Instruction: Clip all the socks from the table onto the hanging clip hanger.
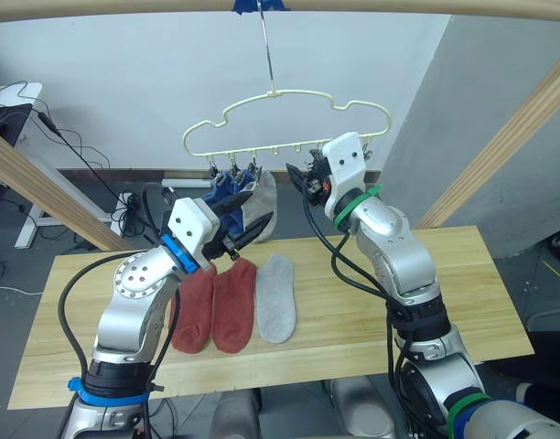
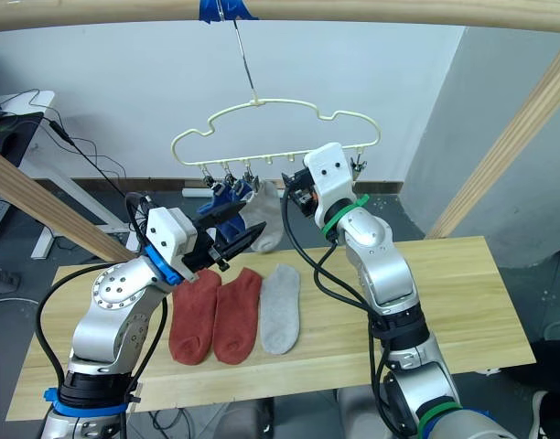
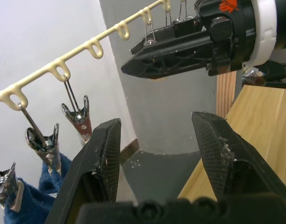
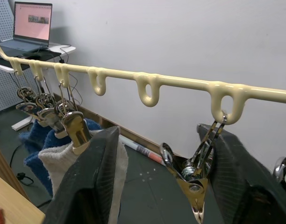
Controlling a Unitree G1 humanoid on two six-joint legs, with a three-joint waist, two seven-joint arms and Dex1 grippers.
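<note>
Overall, from the head: hanger [image 1: 289,123] carries two blue socks [image 1: 227,194] and one grey [image 1: 261,203]; two red socks [image 1: 214,306] and a grey sock [image 1: 276,298] remain on table [image 1: 445,293]. Left wrist: left gripper [image 3: 157,140] open, empty. Right wrist: right gripper [image 4: 164,161] open around a free clip [image 4: 194,179].

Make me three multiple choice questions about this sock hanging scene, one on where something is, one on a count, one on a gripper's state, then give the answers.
1. Where do the two rust-red socks lie?
A. on the table
B. clipped on the hanger
C. on the floor

2. How many socks lie on the table?
A. one
B. three
C. six

3. How is the left gripper?
A. shut on a sock
B. open and empty
C. shut on a clip

Answers: 1 A, they lie flat beside the grey sock. 2 B, two red and one grey; the others hang from the clip hanger. 3 B, its fingers stand apart with nothing between them.
</note>
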